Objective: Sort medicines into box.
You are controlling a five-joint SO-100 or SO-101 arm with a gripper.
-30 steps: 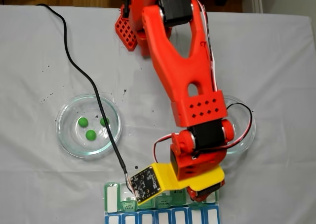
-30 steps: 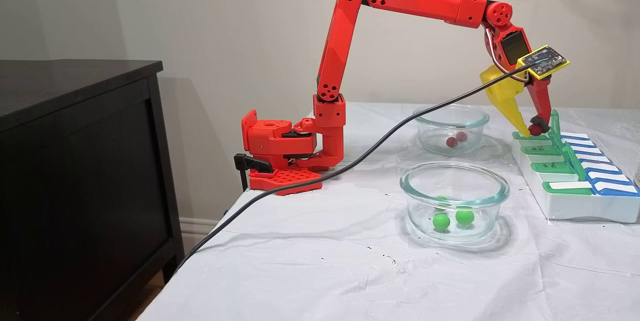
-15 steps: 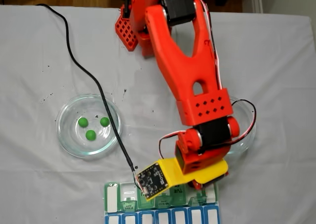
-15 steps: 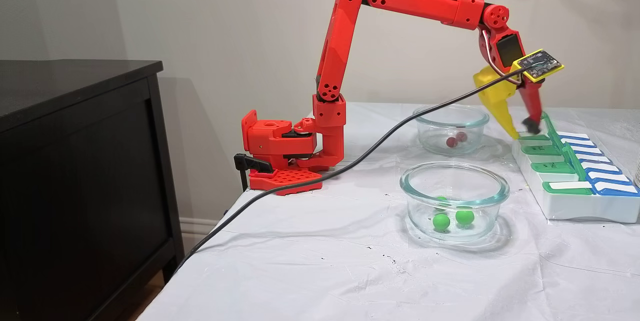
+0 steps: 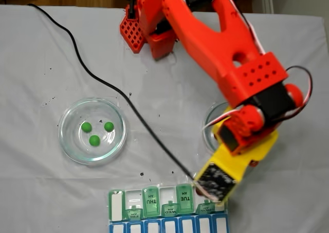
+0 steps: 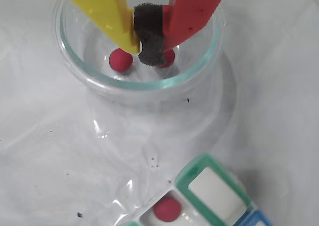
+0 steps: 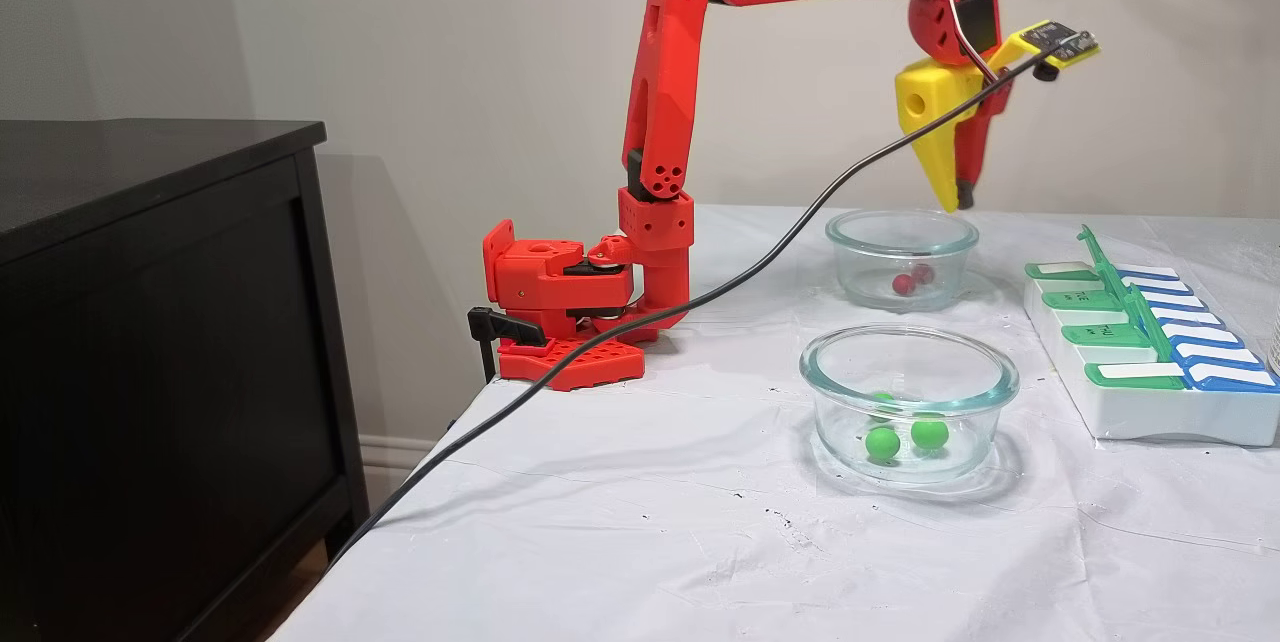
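Box of white plastic, flat and rectangular with green and blue lids, lies on the table beyond the gripper, one red ball in an open compartment. Glass dish (round, clear) sits directly under the gripper, holding two matte red balls. Another dish, nearer the camera, holds three green balls. Gripper fingers together, empty.
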